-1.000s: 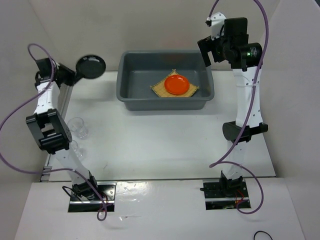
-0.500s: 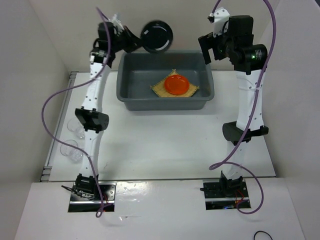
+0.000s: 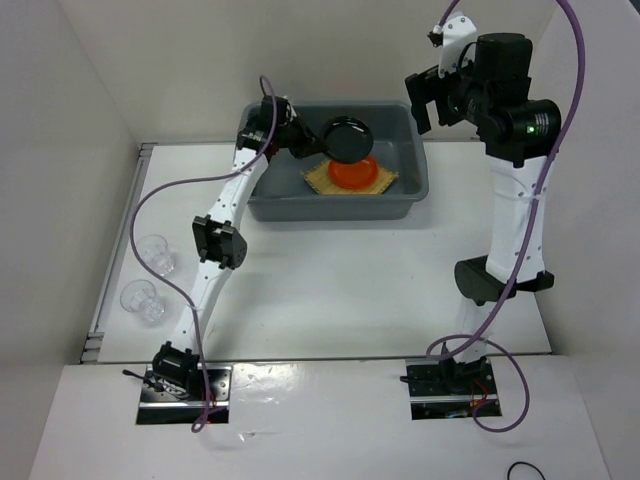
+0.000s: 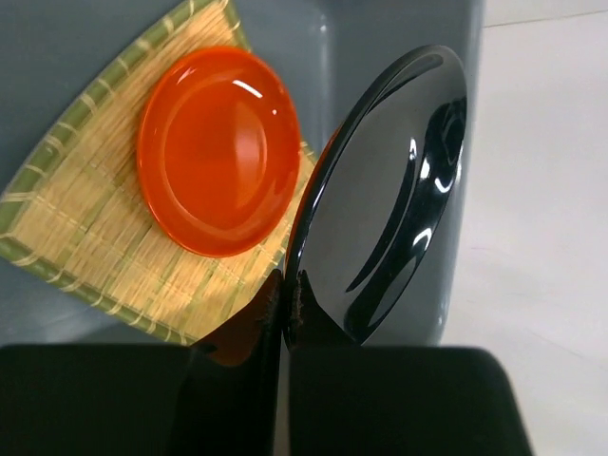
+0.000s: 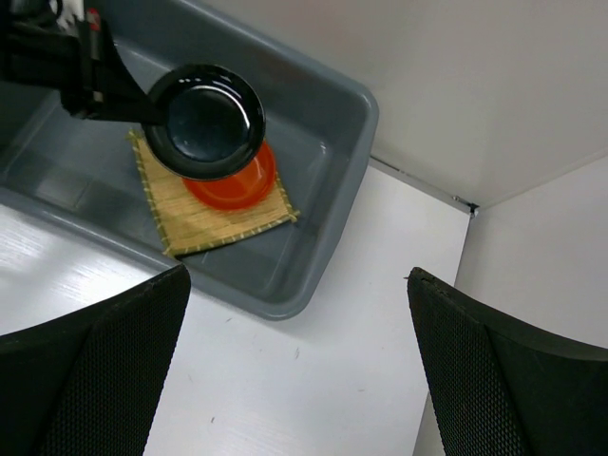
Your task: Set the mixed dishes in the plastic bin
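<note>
Glossy round black plate [image 3: 347, 138] is clamped at its rim by the left gripper [image 4: 285, 309], above the dark grey plastic bin [image 3: 262, 197]. Under it in the bin: smooth orange plate [image 4: 217, 152] on square woven bamboo mat [image 4: 85, 237]. Clear glass cups [image 3: 153, 254] on white table [image 3: 330, 280], left. Right gripper [image 5: 299, 370] raised, fingers apart.

Left gripper [image 3: 306, 142] extended, seemingly clamped, right gripper [image 3: 425, 100] raised, parted
</note>
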Controlling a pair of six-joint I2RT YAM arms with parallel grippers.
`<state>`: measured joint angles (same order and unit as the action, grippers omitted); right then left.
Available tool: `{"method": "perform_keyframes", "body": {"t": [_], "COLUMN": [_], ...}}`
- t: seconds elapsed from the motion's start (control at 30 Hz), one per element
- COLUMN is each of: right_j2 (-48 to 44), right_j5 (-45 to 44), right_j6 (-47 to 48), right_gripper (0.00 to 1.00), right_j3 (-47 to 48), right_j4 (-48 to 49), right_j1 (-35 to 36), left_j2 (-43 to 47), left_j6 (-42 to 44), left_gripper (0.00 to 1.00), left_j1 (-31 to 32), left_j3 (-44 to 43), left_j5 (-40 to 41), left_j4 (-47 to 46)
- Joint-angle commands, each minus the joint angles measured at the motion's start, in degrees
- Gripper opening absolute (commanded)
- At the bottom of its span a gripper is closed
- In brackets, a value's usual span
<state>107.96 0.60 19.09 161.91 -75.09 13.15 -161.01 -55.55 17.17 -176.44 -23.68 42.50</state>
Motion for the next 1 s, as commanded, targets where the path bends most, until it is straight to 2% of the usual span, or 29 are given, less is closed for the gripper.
{"method": "perform_keyframes", "body": {"t": [0.0,0.17,0.33,0.4,0.53,0.57,0.63,0.67,0.7,0.8,0.83,0.97], "right_j2": [-3.9,-4.6,-4.1,-4.1,-3.5,-3.5,-3.5,-3.5,-3.5,-3.5,-3.5,-4.1], "right_j5": [0.4,1.4,1.4,1.4,1.9,1.9,1.9,1.9,2.5,2.5,2.5,2.5], "right_j6": [-0.6,-0.1,-0.1,-0.1,-0.1,-0.1,-0.1,-0.1,-0.1,-0.1,-0.1,-0.1], "right_gripper": [0.99,0.99,0.99,0.99,0.99,0.99,0.99,0.99,0.99,0.99,0.99,0.99], "right_j3": [-1.7,-3.7,-3.7,-3.7,-3.7,-3.7,-4.3,-4.3,-4.3,-4.8,-4.8,-5.5], "right_j4": [0.7,0.7,0.7,0.7,0.7,0.7,0.7,0.7,0.7,0.7,0.7,0.7], "right_j1": [0.5,0.5,0.5,0.5,0.5,0.5,0.5,0.5,0.5,0.5,0.5,0.5], "left_j2": [-3.2,-6.9,-8.9,-9.4,-9.9,-9.9,-9.2,-8.5,-7.7,-1.5,0.3,8.8], "left_j6": [-5.4,-7.6,-8.2,-8.2,-8.2,-8.2,-8.2,-7.6,-7.6,-3.1,-1.3,6.8], "left_gripper": [0.00,0.05,0.18,0.18,0.33,0.43,0.55,0.90,1.00,1.00,1.00,1.00], "left_j1": [0.8,1.9,2.4,2.4,2.4,2.4,2.4,1.9,1.9,-0.5,-1.0,-5.0], "left_j3": [-3.2,-3.2,-3.2,-3.2,-3.2,-3.2,-3.2,-3.2,-3.2,-3.2,-3.2,-3.2], "left_j5": [-1.3,-2.6,-3.1,-3.1,-4.4,-4.4,-4.4,-4.4,-4.4,-0.9,3.4,11.5], "left_j4": [-4.6,-6.1,-6.1,-6.1,-6.7,-6.7,-6.7,-6.7,-6.7,-0.9,1.2,11.4]}}
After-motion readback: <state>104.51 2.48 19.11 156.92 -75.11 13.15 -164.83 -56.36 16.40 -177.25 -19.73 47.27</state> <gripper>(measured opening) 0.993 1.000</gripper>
